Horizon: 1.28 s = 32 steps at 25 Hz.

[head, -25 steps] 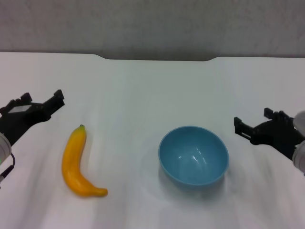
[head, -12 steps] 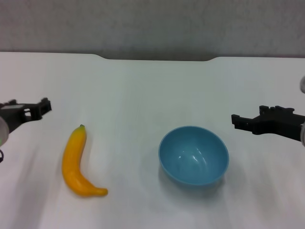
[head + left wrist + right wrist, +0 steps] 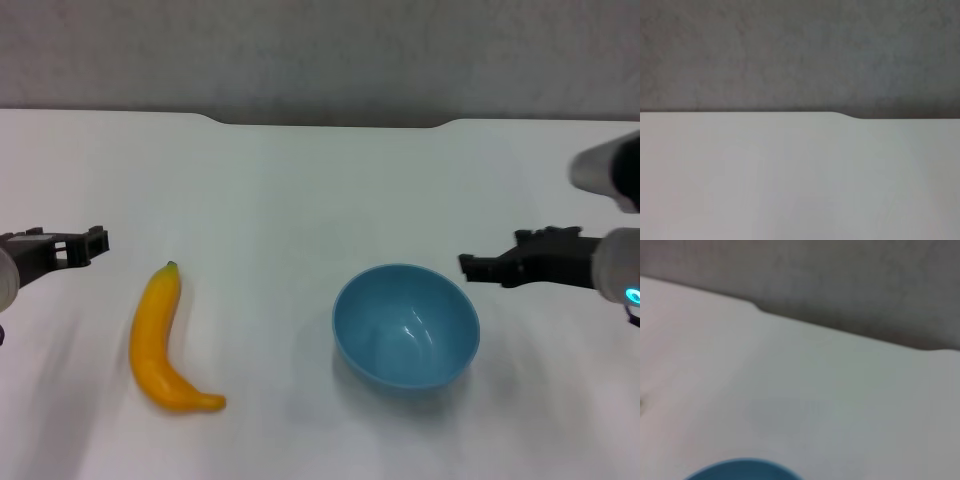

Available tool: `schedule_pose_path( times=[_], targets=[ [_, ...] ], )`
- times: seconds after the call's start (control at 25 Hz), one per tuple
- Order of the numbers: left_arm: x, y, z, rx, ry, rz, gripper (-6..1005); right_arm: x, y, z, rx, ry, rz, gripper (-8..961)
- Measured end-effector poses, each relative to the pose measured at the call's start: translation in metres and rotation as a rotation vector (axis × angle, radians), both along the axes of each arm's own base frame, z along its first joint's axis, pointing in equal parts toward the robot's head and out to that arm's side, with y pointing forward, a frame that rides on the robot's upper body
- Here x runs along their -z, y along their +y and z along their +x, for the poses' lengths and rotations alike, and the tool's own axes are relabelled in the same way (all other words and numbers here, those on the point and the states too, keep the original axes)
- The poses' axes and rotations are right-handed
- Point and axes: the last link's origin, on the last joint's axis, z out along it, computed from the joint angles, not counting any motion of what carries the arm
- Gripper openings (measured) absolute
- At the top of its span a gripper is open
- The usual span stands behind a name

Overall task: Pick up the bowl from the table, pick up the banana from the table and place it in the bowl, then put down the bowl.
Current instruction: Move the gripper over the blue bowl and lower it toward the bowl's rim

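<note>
The light-blue bowl stands upright and empty on the white table, right of centre. Its rim also shows in the right wrist view. The yellow-orange banana lies left of it, dark stem tip pointing away from me. My right gripper hovers level just beyond the bowl's far right rim, pointing left, apart from it. My left gripper is at the left edge, up and left of the banana's stem, holding nothing. The left wrist view shows only the bare table and the wall.
The table's far edge has a shallow notch in front of a grey wall. The notch edge shows in both wrist views. Nothing else stands on the table.
My right gripper has moved left toward the bowl's far right rim. My left gripper has drawn back left and levelled out. Bowl and banana have not moved.
</note>
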Motion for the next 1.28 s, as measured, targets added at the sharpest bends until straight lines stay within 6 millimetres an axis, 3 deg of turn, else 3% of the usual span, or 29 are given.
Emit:
schedule_pose_path(
  times=[0.2, 0.64, 0.92, 1.28],
  targets=[
    [0.001, 0.001, 0.000, -0.011, 0.003, -0.011, 718, 0.023, 0.005, -0.001, 0.046, 0.005, -0.056, 888],
    [0.004, 0.001, -0.005, -0.035, 0.006, -0.024, 717, 0.037, 0.005, 0.021, 0.151, 0.011, -0.071, 886],
    [0.009, 0.003, -0.007, -0.044, 0.009, -0.037, 716, 0.049, 0.021, 0.017, 0.195, 0.012, -0.085, 885],
    [0.010, 0.005, -0.007, -0.040, 0.007, -0.037, 716, 0.060, 0.024, 0.012, 0.230, 0.054, -0.119, 884]
  ],
)
